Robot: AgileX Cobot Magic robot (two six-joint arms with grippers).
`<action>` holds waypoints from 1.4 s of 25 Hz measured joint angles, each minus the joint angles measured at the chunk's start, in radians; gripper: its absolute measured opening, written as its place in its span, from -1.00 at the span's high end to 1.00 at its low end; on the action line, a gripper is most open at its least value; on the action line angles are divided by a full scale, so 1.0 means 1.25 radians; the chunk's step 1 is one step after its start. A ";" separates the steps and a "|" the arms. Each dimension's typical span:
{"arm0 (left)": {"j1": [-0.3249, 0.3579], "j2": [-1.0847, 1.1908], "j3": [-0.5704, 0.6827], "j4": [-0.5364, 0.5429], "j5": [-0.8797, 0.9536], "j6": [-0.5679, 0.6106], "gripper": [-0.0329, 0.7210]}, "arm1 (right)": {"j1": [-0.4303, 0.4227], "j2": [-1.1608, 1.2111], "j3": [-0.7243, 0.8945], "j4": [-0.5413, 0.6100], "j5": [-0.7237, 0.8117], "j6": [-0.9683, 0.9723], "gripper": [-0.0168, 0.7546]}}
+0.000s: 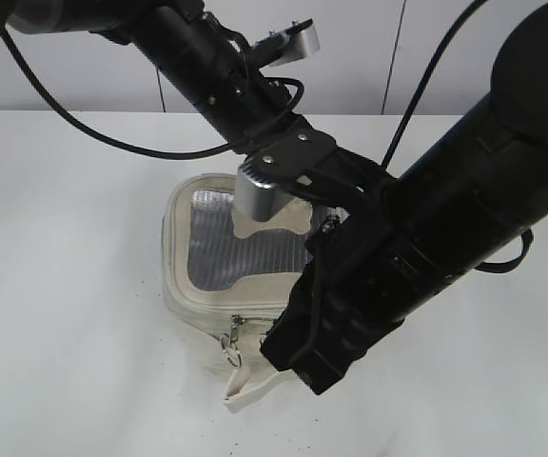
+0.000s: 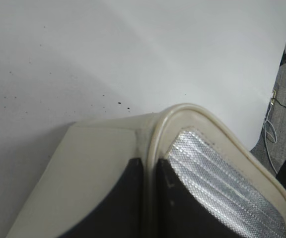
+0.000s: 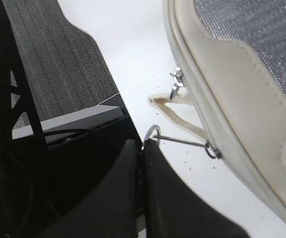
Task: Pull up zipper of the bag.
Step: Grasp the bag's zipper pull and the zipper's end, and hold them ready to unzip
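The cream bag (image 1: 190, 303) stands mid-table, with its grey mesh window (image 1: 212, 243) facing up. In the left wrist view my left gripper (image 2: 150, 166) is shut on the bag's raised rim (image 2: 158, 131), next to the mesh (image 2: 222, 183). In the right wrist view my right gripper (image 3: 144, 146) is shut on a silver ring pull (image 3: 153, 133). The pull is drawn taut from its slider (image 3: 212, 148) on the zipper (image 3: 195, 106). A second ring pull (image 3: 175, 82) hangs free by the strap flap (image 3: 175, 111); it also shows in the exterior view (image 1: 228, 354).
White table (image 1: 74, 286) around the bag, with dark specks near it. Both black arms cross above the bag's right half: the left arm (image 1: 207, 67) from the top left, the right arm (image 1: 445, 228) from the right. Grey floor and a black frame (image 3: 48, 74) lie beyond the table edge.
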 joint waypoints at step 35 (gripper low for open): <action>0.001 0.001 0.002 -0.028 -0.014 -0.012 0.46 | -0.017 -0.074 -0.097 -0.360 -0.016 0.312 -0.56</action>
